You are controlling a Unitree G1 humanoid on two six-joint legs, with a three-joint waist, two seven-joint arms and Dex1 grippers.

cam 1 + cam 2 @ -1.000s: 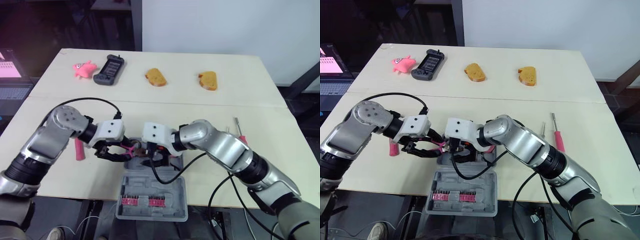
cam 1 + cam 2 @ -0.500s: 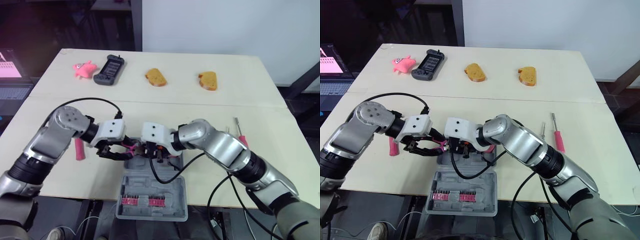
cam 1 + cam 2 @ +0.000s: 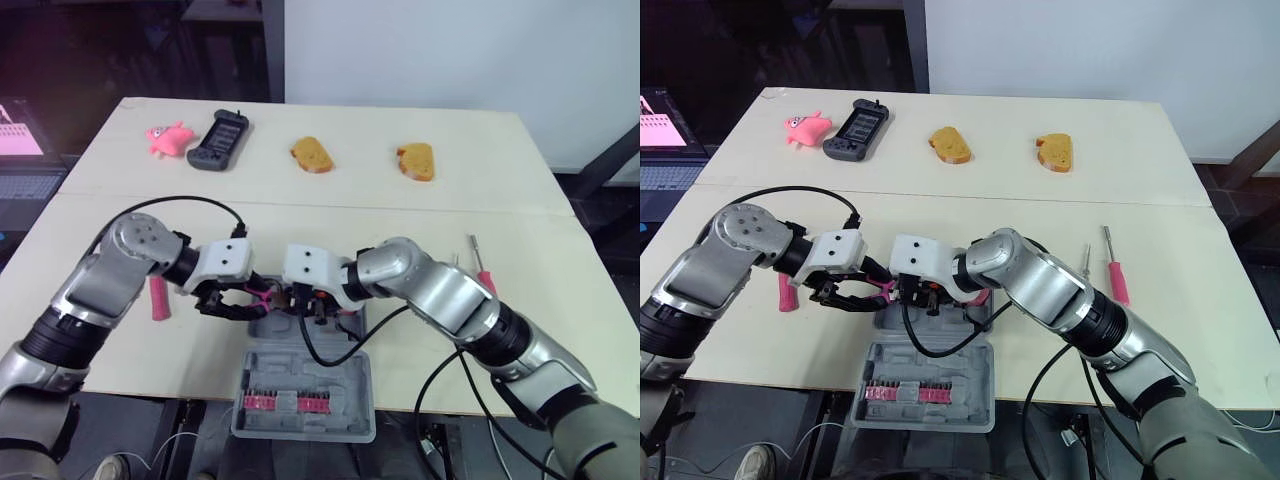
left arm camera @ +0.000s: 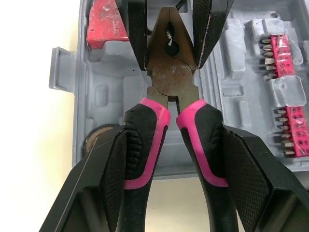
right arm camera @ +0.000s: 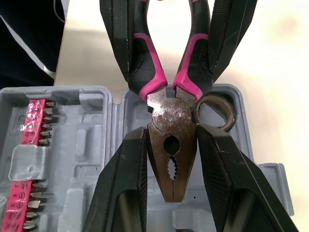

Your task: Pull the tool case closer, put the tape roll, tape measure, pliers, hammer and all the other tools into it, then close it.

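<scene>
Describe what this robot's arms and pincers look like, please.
The left arm and right arm are rounded silver-grey shells with black sections near the joints. Each ends in a white boxy wrist block, fed by a looping black cable. The left pincer and right pincer each have two black fingers with a fine diamond-textured grip surface.
</scene>
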